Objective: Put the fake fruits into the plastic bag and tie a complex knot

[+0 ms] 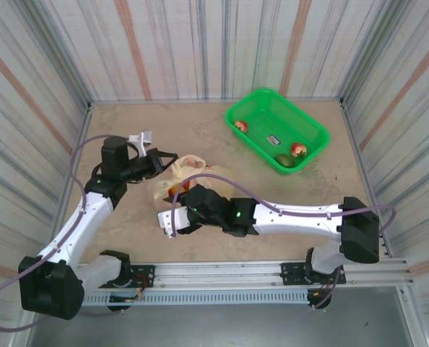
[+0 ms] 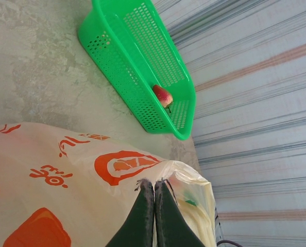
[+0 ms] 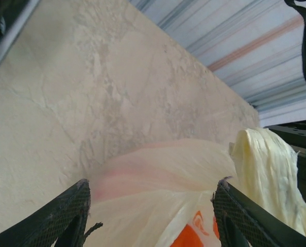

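Note:
The cream plastic bag printed with orange slices lies on the table between my two arms, and something red shows through its film. My left gripper reaches it from the left. In the left wrist view this gripper is shut, pinching a pucker of the bag. My right gripper stands open with the bag's film bulging between its fingers. A bunched strip of the bag hangs at right. Fake fruits rest in the green basket: a red one, a red-green apple and a dark green one.
The green plastic basket stands at the back right of the table, and its mesh wall rises beyond the bag with an apple inside. Striped walls close in three sides. The arms' base rail runs along the near edge.

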You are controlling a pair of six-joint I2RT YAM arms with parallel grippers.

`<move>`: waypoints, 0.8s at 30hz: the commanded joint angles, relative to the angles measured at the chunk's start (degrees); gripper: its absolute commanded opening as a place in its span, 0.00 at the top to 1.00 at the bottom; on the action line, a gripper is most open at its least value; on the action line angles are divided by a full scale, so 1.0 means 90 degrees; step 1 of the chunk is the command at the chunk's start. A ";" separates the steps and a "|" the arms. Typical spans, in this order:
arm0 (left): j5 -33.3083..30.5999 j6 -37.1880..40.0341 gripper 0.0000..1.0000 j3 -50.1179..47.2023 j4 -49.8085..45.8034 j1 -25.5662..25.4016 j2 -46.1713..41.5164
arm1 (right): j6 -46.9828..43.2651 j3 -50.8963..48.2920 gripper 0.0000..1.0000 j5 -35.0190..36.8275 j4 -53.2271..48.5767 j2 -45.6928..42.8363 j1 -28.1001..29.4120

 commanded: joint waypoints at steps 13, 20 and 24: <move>0.0012 0.0100 1.00 -0.0238 0.0419 0.0055 0.0261 | -0.0899 0.0936 0.47 0.0485 -0.0581 0.0037 0.0015; 0.0073 0.0093 1.00 -0.0295 0.0492 0.0107 0.0277 | -0.1103 0.1318 0.47 0.0563 -0.0843 0.0502 -0.0183; 0.0078 0.0094 1.00 -0.0277 0.0502 0.0111 0.0337 | -0.1132 0.1599 0.52 0.0496 -0.1219 0.0668 -0.0255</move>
